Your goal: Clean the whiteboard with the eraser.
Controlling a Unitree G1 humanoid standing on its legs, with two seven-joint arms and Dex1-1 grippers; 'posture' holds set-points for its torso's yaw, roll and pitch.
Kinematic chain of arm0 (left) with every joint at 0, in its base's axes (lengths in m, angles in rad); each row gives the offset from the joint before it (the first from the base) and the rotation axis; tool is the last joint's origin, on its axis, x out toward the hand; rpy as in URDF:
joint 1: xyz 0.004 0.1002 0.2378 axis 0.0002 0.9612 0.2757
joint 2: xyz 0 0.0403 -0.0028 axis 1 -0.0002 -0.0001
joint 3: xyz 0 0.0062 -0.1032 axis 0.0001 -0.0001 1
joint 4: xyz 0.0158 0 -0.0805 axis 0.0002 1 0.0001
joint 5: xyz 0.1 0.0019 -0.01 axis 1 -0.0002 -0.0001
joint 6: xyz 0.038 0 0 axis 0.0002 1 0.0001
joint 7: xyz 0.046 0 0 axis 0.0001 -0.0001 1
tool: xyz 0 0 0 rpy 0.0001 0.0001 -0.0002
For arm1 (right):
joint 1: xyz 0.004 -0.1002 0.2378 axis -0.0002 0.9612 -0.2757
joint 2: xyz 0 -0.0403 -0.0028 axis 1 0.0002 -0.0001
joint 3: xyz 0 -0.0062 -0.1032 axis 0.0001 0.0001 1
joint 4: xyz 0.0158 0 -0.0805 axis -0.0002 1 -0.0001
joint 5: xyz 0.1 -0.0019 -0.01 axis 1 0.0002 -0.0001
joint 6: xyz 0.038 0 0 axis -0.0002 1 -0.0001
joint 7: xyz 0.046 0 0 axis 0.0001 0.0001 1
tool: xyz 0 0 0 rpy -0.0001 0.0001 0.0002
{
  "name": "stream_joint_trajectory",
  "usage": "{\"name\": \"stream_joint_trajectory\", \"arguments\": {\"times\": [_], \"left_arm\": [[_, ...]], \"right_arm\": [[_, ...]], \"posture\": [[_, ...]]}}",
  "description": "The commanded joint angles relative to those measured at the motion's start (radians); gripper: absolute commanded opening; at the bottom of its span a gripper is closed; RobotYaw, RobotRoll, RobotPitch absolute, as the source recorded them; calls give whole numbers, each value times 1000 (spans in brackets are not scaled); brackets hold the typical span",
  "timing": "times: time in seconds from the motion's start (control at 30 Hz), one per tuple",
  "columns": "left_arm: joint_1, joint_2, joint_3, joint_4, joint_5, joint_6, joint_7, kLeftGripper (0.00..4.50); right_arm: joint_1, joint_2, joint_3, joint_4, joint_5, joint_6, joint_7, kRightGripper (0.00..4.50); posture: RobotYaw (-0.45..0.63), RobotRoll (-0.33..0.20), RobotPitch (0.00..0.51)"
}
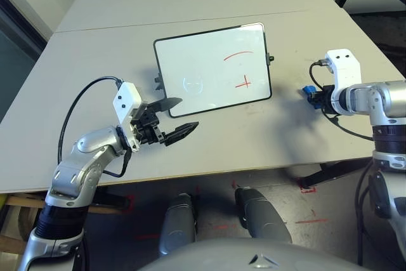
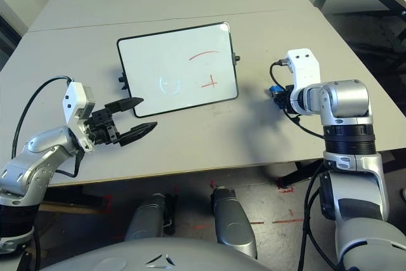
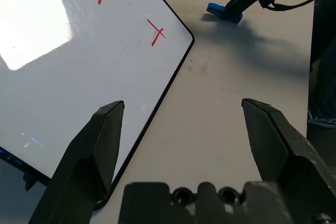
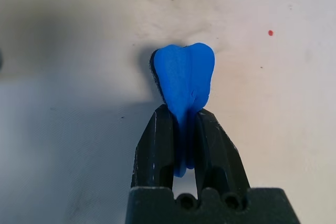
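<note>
Two grippers over one grey table (image 1: 209, 150). Nearest: left gripper (image 1: 177, 116), fingers spread wide, nothing between them, hovering just off the near left corner of the whiteboard (image 1: 203, 74). Board lies flat at table centre, black frame, small knobs on its sides. Marks on it: one red arc (image 1: 238, 55) and a red cross (image 1: 243, 83) toward its right side; no readable lettering anywhere. Right of the board, apart from it: right gripper (image 4: 184, 129), fingers pinched tight on the blue eraser (image 4: 185, 80), which is held low at the tabletop; contact with the surface cannot be told.
</note>
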Motion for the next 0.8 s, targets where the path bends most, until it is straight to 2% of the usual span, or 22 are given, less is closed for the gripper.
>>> {"name": "stream_joint_trajectory", "arguments": {"times": [0.03,0.17,0.33,0.5,0.8], "left_arm": [[-4,9,4,-11,7,7,-2,4500],[-11,12,4,-2,12,4,-5,4500],[-23,12,0,8,18,-1,-6,4500],[-40,6,-10,22,30,-10,-10,4500],[-53,-1,-12,35,55,-32,-9,4500]], "right_arm": [[-9,-85,147,-97,-2,-115,119,334],[-73,-193,307,-170,-52,-258,245,334],[-176,-252,462,-182,-154,-412,364,333],[-285,-242,599,-109,-305,-597,463,333],[-417,-138,648,114,-475,-840,559,333]], "posture": [[-142,0,146],[-142,0,142],[-143,0,136],[-146,0,130],[-121,0,119]]}}
